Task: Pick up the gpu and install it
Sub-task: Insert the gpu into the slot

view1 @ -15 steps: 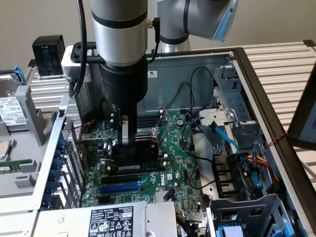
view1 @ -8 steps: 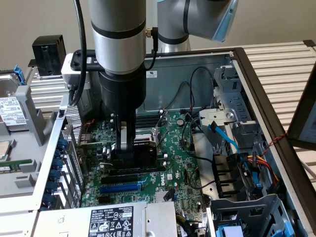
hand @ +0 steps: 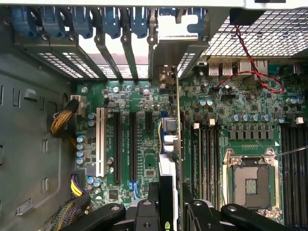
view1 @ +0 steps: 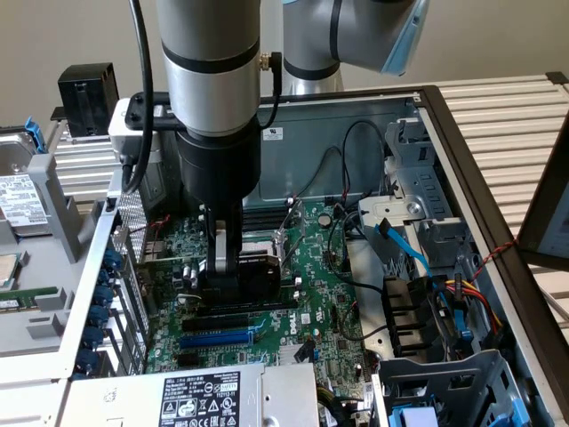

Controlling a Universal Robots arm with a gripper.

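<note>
insertion is the step in hand, as i read it: the claw (view1: 229, 274) is clamped on the gpu (view1: 263, 269) and holds it upright, low inside the open case (view1: 462, 151), over the board (view1: 333, 294) and just above a black slot (view1: 238, 314). whether the card's edge already touches that slot i can't tell.

seating it, i judge, calls for the bottom edge square along one slot, the bracket end meeting a gap in the back wall, then a straight push with no tilt. the grip sits high on the card, so any skew could bind it.

exterior view gives me height: the arm straight down, the card's black shroud side-on beside the silver finger (view1: 218, 253), the psu (view1: 204, 396) nearer the camera, cables (view1: 444, 289) toward that view's right. the claw covers the slot line there.

wrist view gives me alignment instead: the gpu (hand: 177, 125) edge-on, a thin line running from the claw (hand: 166, 214) toward the blue latches (hand: 82, 21) at the back wall, long slots (hand: 132, 149) on one side, the socket (hand: 250, 180) on the other. a red wire (hand: 250, 74) loops by the mesh, apart from the card. height over the board i can't read from it.
</note>
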